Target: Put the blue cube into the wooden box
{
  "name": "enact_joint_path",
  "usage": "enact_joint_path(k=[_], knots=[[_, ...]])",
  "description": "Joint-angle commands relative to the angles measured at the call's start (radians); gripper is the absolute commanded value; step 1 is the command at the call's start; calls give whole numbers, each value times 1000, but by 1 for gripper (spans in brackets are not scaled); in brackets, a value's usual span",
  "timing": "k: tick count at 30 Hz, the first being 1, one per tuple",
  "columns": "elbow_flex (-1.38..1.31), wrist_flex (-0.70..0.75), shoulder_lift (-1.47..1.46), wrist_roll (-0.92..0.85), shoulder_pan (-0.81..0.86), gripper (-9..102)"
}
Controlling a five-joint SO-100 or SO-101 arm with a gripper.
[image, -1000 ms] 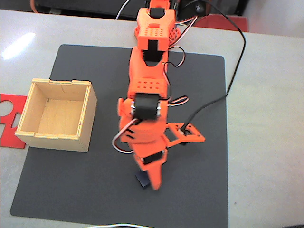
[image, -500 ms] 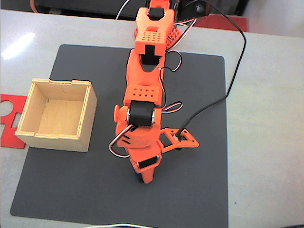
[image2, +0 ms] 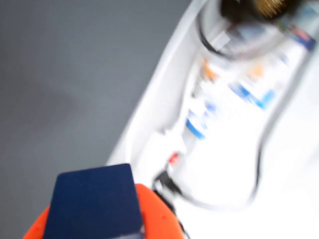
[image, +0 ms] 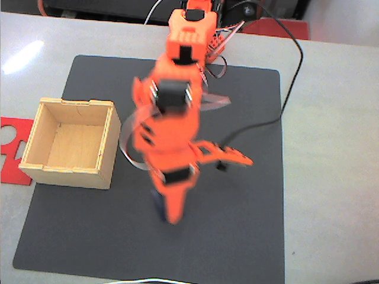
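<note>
The arm has lifted and swung left since before. The tool (image: 167,214) points down, gripping the blue cube (image2: 94,201), right of the wooden box (image: 70,142).

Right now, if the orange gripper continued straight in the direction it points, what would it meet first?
The orange gripper, holding the small navy-blue cube, points down toward the dark grey mat. It would probably meet the mat first; the pale wooden box sits off to the left. Blur leaves depth unclear.
</note>
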Motion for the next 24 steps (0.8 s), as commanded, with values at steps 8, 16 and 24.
enact_joint_path(k=[8,16,24], knots=[[-35,71,301,112,430,0],[98,71,285,137,653,0],[117,71,190,233,632,0]])
